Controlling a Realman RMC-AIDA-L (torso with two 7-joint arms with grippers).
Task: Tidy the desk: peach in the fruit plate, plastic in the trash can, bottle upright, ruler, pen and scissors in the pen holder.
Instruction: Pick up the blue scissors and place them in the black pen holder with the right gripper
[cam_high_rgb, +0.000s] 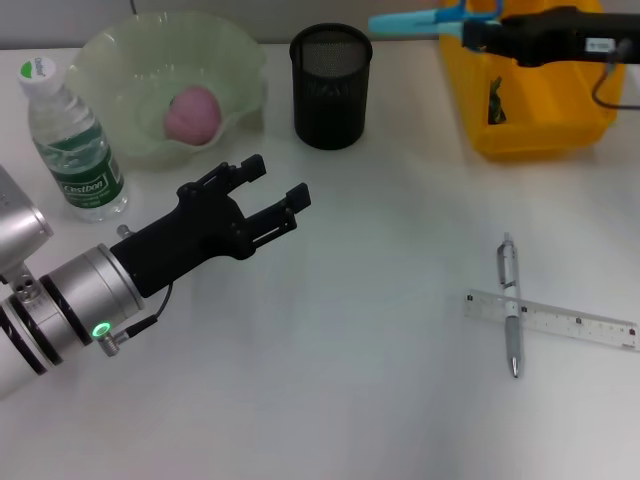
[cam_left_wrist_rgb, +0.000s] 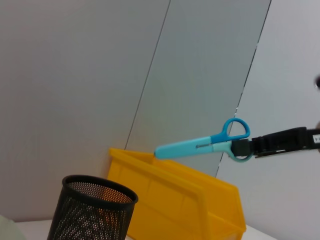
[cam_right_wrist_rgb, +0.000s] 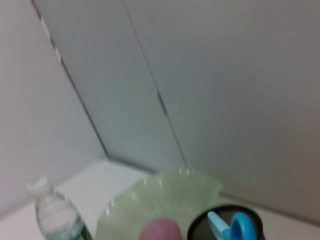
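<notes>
Right gripper (cam_high_rgb: 478, 32) up over the yellow bin (cam_high_rgb: 530, 95), pinching blue scissors (cam_high_rgb: 420, 20) by the handle end — blades pointing toward the black mesh pen holder (cam_high_rgb: 331, 85), not in it. Left gripper (cam_high_rgb: 275, 190) low over the tabletop (cam_high_rgb: 330, 330), fingers spread, holding nothing. Peach (cam_high_rgb: 192, 113) in the green fruit plate (cam_high_rgb: 120, 55), bottle (cam_high_rgb: 72, 140) upright beside it, pen (cam_high_rgb: 511, 315) lying across the ruler (cam_high_rgb: 580, 322) — both flat, well apart from the holder.

one peach (cam_high_rgb: 192, 113), one bottle (cam_high_rgb: 73, 143), one pen (cam_high_rgb: 512, 304), one ruler (cam_high_rgb: 570, 321), one scissors (cam_high_rgb: 425, 20), one pen holder (cam_high_rgb: 330, 86), one fruit plate (cam_high_rgb: 120, 60), one yellow bin (cam_high_rgb: 540, 95), two grippers
</notes>
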